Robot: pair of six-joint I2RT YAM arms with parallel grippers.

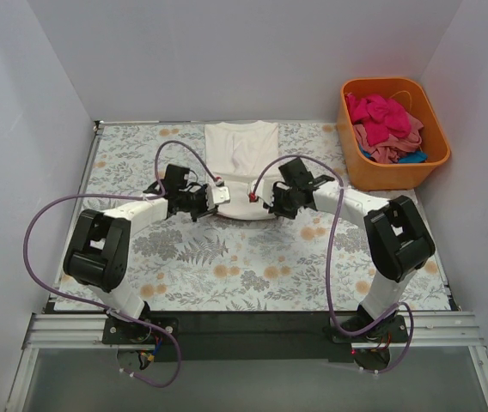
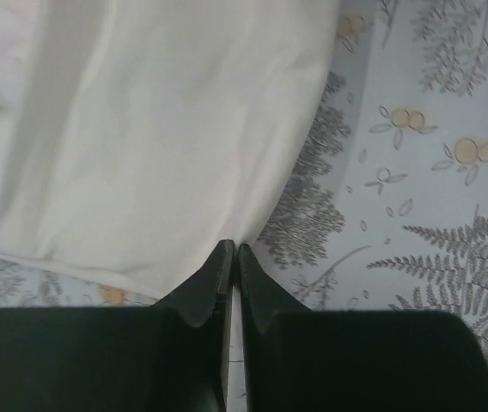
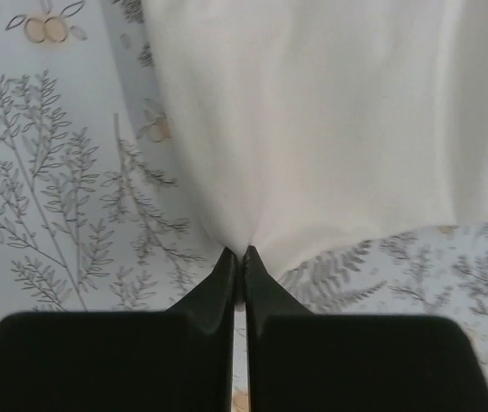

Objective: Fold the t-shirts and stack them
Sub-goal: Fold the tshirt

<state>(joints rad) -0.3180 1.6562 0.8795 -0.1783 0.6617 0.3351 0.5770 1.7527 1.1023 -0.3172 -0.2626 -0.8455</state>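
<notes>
A white t-shirt point(image 1: 242, 153) lies flat at the back middle of the table, collar end away from the arms. My left gripper point(image 1: 215, 198) is shut on its near left corner. In the left wrist view the black jaws point(image 2: 233, 250) pinch the hem of the white cloth point(image 2: 158, 129). My right gripper point(image 1: 266, 202) is shut on the near right corner. In the right wrist view its jaws point(image 3: 237, 253) pinch the cloth point(image 3: 330, 112), which puckers at the tips. The near hem between the grippers is lifted a little.
An orange plastic tub point(image 1: 390, 174) stands at the back right, holding crumpled magenta, pink and blue t-shirts point(image 1: 383, 120). The table has a floral-print cover point(image 1: 227, 266). White walls close in the left, back and right sides.
</notes>
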